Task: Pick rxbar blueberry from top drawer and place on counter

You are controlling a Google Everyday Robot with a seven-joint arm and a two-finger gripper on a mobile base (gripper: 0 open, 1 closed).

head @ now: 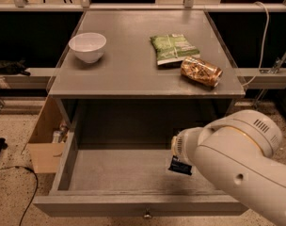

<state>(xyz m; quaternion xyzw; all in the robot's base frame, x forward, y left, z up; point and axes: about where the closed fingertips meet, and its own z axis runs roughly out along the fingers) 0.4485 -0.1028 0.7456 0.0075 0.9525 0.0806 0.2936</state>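
Note:
The top drawer (115,172) stands pulled open below the counter (129,65), its round knob (146,215) at the front. My white arm (237,159) reaches in from the lower right. My gripper (180,158) is at the drawer's right side, mostly hidden behind the wrist. It is shut on the rxbar blueberry (181,166), a small dark bar with pale text that hangs just above the drawer floor. The rest of the drawer floor shows bare grey.
On the counter stand a white bowl (87,46) at the left, a green snack bag (173,48) and a golden-brown packet (201,71) at the right. A cardboard box (43,147) sits left of the drawer. A black cable (25,192) lies on the floor.

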